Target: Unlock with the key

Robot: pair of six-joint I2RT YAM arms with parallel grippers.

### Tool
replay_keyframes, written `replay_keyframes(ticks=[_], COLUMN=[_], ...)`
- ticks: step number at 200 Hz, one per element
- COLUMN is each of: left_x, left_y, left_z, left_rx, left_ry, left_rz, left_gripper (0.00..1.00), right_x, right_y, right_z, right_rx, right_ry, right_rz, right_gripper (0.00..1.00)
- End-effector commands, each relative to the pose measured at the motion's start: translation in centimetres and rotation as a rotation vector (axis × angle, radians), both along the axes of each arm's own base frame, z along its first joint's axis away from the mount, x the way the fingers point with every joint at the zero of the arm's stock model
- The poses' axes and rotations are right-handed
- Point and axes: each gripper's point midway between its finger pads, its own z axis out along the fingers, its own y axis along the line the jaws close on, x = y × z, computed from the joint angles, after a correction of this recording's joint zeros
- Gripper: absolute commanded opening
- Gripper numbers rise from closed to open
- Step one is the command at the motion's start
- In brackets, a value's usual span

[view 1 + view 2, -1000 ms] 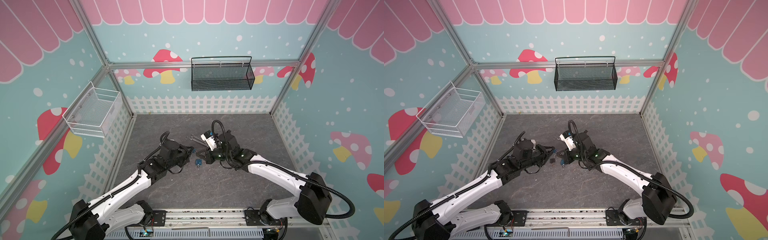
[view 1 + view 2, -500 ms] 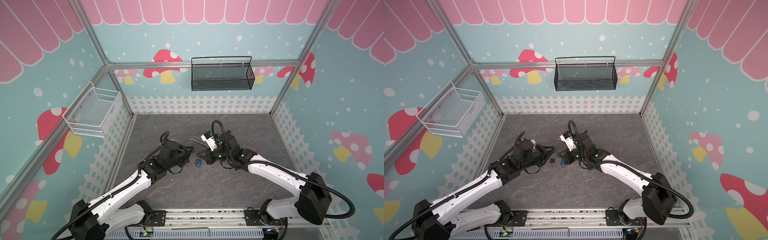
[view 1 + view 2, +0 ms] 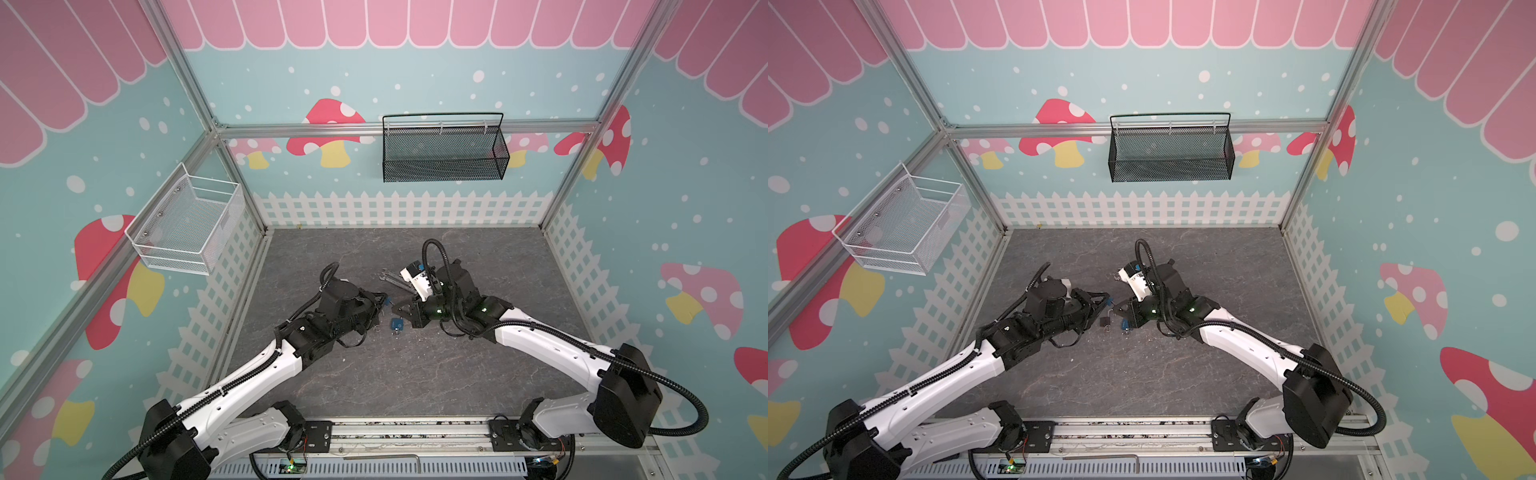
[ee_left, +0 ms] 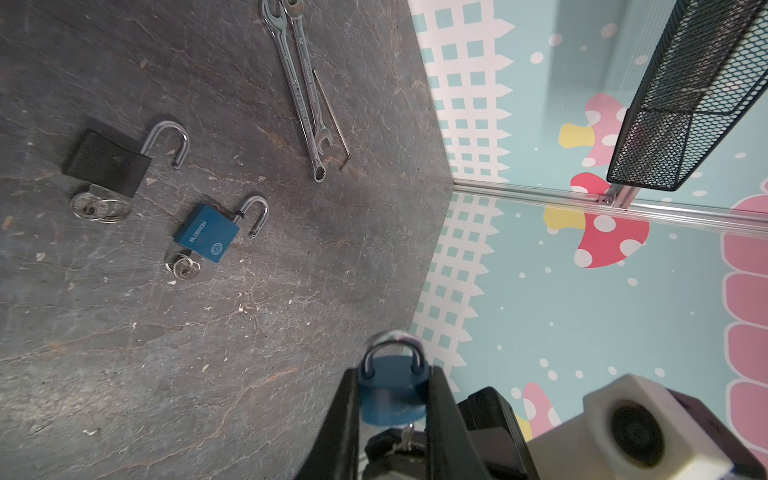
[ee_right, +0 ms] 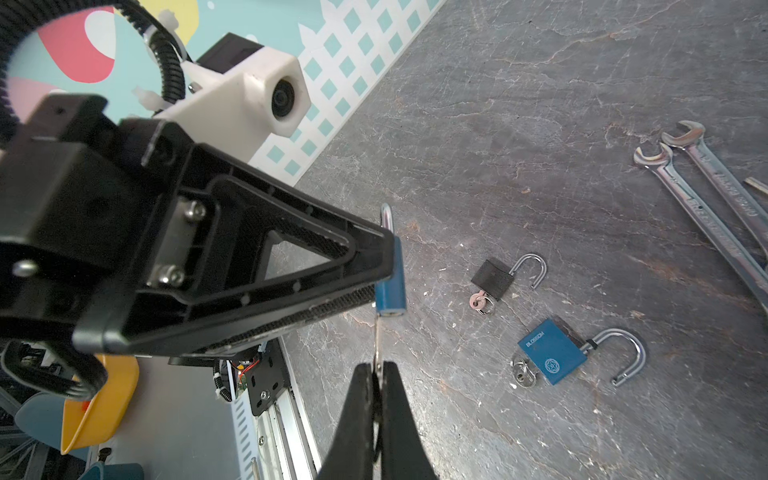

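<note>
Blue padlock [image 4: 390,390] sits half hidden in left gripper [image 4: 392,372]; key [image 4: 406,435] looks blurred.

Key [image 5: 376,340] bow hidden inside right pincer [image 5: 377,365]; held padlock [image 4: 390,388] part-hidden by left pincer [image 4: 392,370]; wrenches [image 5: 706,221] cut by edge.

Left padlock [image 3: 1104,321], right padlock [image 3: 1124,326] on table [image 3: 1142,374]; wrenches [image 3: 390,279] behind them.

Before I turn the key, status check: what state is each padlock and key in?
Round blue padlock: shackle closed, clamped between left fingers.
Silver key: pinched in shut right fingers, tip at that padlock's base.
Square blue padlock: shackle open, small key at its base, lying loose.
Black square padlock: shackle open, keys at its base, lying loose.
</note>
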Motion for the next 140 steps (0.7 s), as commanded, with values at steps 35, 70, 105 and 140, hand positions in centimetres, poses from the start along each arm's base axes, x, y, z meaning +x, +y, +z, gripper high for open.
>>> replay_keyframes(ticks=[35,70,105,140], left_x=[0.1,0.1,0.0,0.0], left_y=[-0.2,-0.3,-0.3,-0.4], left_z=[1.2,1.2,1.1,1.3], left_rx=[-0.033,-0.033,-0.030,-0.036], left_ry=[-0.030,-0.030,-0.029,-0.031], left_rz=[-0.002,-0.009,-0.014,-0.020], left_gripper=[0.00,0.00,0.00,0.00], right_x=[0.5,0.8,1.1,1.6], right_y=[0.3,0.6,0.4,0.2], right_z=[0.1,1.2,2.6,2.0], right_rx=[-0.003,0.016,0.032,0.007], right_ry=[-0.018,-0.037,-0.067,-0.061], right_rz=[-0.002,-0.001,-0.020,-0.045], right_gripper=[0.00,0.00,0.00,0.00])
